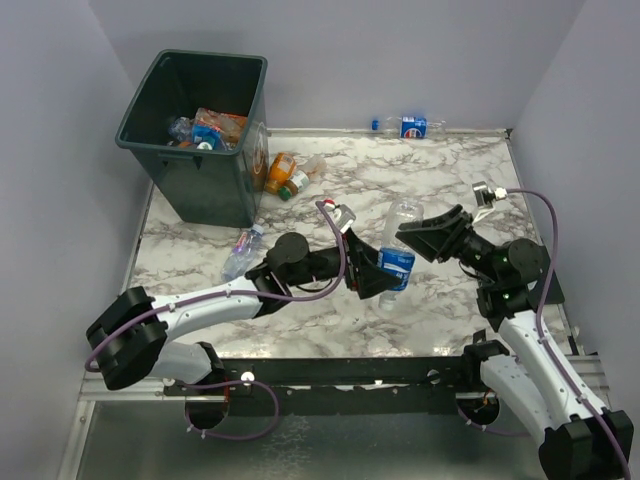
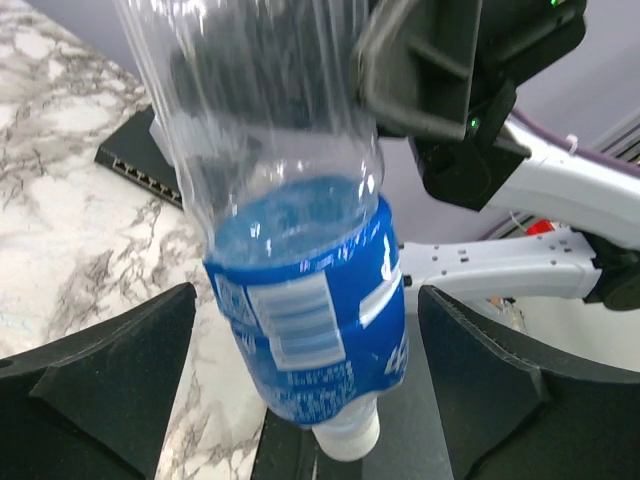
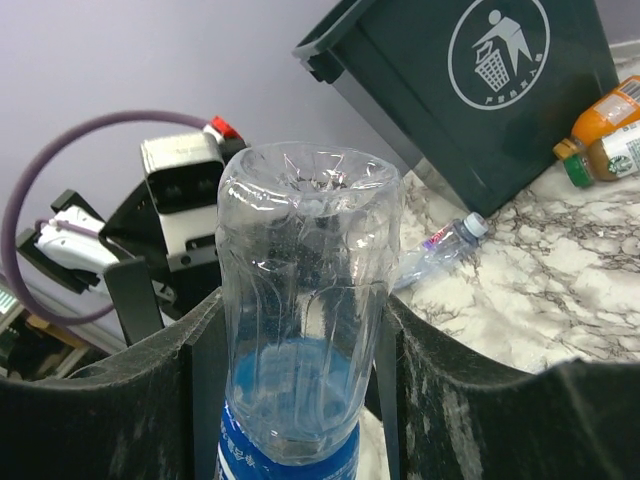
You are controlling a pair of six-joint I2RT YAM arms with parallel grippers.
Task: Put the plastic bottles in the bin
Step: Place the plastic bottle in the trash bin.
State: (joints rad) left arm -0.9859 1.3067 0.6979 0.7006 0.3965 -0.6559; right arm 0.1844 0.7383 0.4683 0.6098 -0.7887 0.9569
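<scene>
Right gripper is clamping a clear, fluted plastic bottle, white cap pointing down; left gripper is standing open either side of its blue label.

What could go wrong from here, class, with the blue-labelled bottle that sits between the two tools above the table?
1. The left tool stands open around the blue-labelled bottle, not touching it; if the right tool lets go early, the bottle may fall.
2. The left arm's swing towards the bin could knock the small clear bottle lying beside that arm.
</scene>
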